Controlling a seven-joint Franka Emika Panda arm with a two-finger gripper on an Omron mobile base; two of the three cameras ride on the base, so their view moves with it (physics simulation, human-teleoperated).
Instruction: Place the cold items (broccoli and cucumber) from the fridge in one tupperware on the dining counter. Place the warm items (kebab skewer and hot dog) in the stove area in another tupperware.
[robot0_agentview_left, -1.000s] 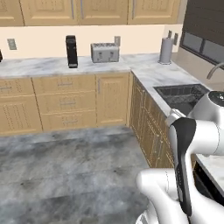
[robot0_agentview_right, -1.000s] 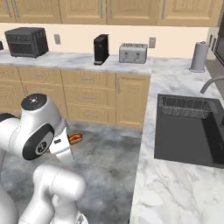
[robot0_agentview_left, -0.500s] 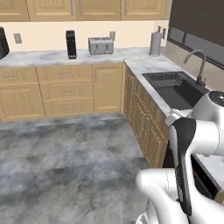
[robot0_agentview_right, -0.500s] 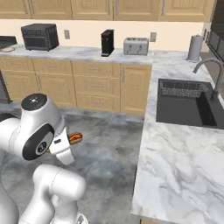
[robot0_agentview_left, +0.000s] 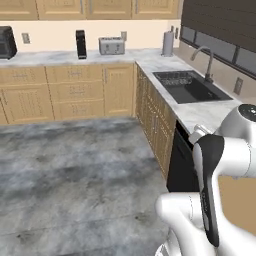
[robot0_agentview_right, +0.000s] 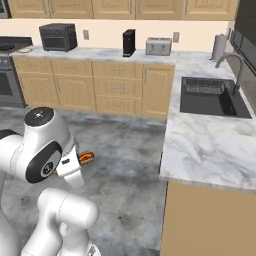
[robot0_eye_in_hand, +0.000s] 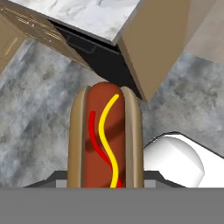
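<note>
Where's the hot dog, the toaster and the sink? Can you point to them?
hot dog (robot0_eye_in_hand: 105, 135): hand view, on the sausage's middle.
toaster (robot0_agentview_right: 158, 46): right base view, on its front face.
sink (robot0_agentview_left: 190, 87): left base view, on the basin floor.

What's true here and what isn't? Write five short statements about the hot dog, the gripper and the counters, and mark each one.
1. The gripper holds a hot dog. True.
2. The hot dog is plain, without sauce. False: red and yellow stripes run along it.
3. A toaster stands on the back counter. True.
4. The sink is full of dishes. False: only a rack sits at its far end.
5. The paper towel roll lies on the floor. False: it stands upright on the counter.
</note>
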